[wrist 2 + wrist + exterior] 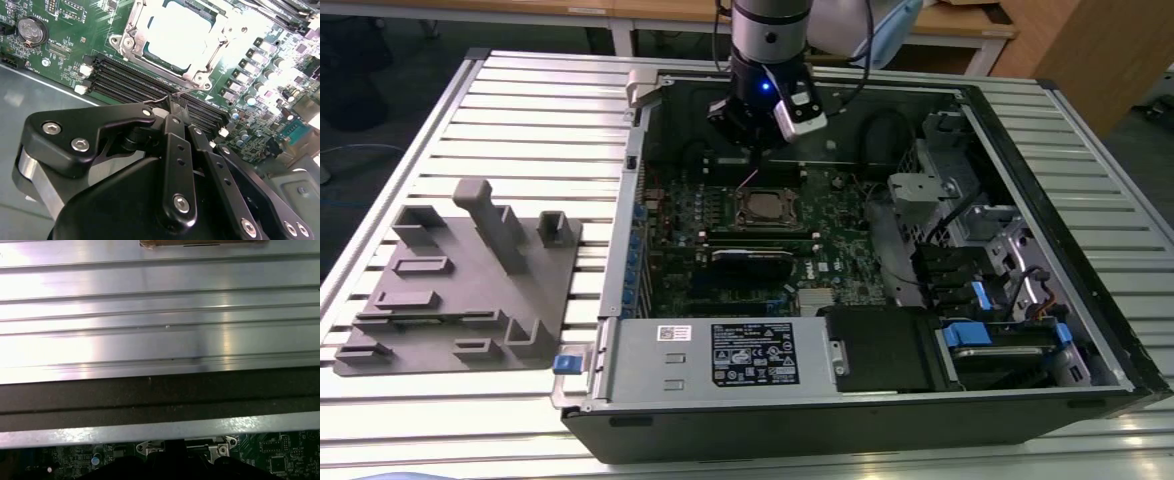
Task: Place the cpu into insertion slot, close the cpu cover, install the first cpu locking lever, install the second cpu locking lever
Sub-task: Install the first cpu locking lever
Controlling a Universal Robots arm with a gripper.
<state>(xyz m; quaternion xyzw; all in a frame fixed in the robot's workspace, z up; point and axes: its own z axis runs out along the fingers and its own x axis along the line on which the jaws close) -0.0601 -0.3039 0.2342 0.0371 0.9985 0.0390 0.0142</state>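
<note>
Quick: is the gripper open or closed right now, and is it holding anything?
Gripper: closed, its tips at the thin wire locking lever; whether it actually pinches the lever cannot be told.

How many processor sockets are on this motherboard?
1. The insertion slot sits mid-board in the exterior view, close beside the tool; the arm may hide part of the board.

A: Bench surface?
B: Ribbed silver aluminium table top (520, 90); glare streaks along its grooves in the first wrist view.
A: Beyond it?
B: Pale wooden desks (587, 8) behind. Brown wooden panel (1087, 50) at the exterior view's right, dark floor (374, 60) at its left.
</note>
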